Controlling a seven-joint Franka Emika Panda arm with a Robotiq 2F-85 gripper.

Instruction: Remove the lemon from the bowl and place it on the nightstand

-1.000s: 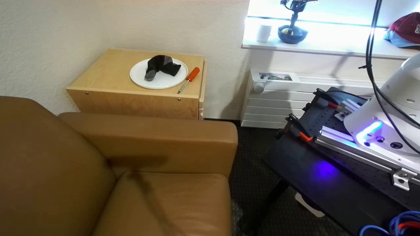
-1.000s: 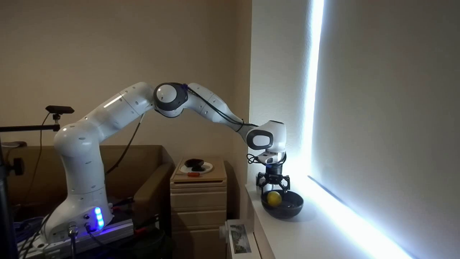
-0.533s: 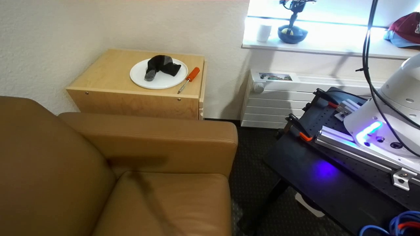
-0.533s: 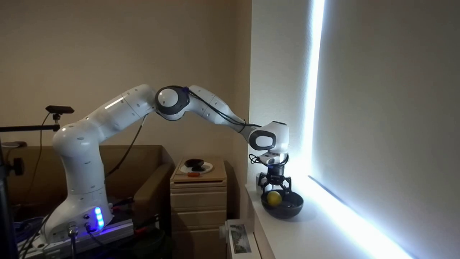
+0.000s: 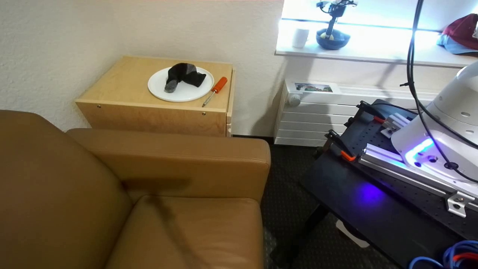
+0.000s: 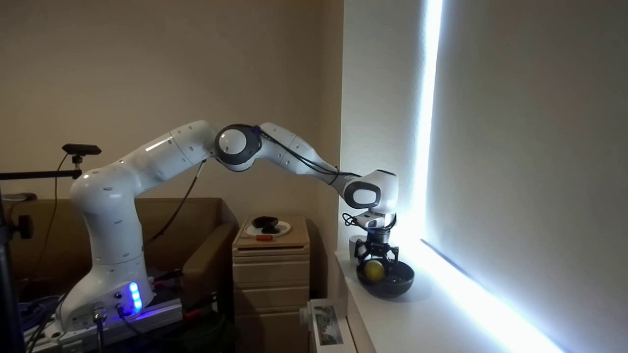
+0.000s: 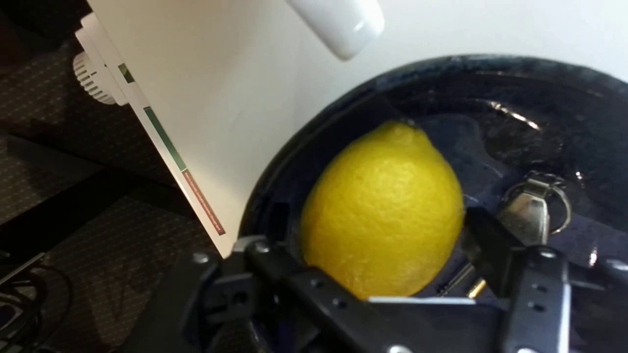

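The yellow lemon lies in the dark blue bowl, against the bowl's wall. It also shows in both exterior views, only as a sliver in one of them. The bowl stands on the white windowsill. My gripper points down into the bowl. In the wrist view its fingers are apart, one on each side of the lemon. The right finger is very close to the lemon; contact cannot be told. The fingertips' lower ends are partly hidden. The tan wooden nightstand stands away from the sill, beside the armchair.
Metal keys lie in the bowl beside the lemon. A white cup stands close by the bowl. The nightstand holds a white plate with a dark cloth and an orange-handled screwdriver. A cap lies farther along the sill.
My gripper has moved lower into the bowl and slightly to the right in an exterior view. The arm's links have sunk with it. The lemon and bowl have not visibly moved.
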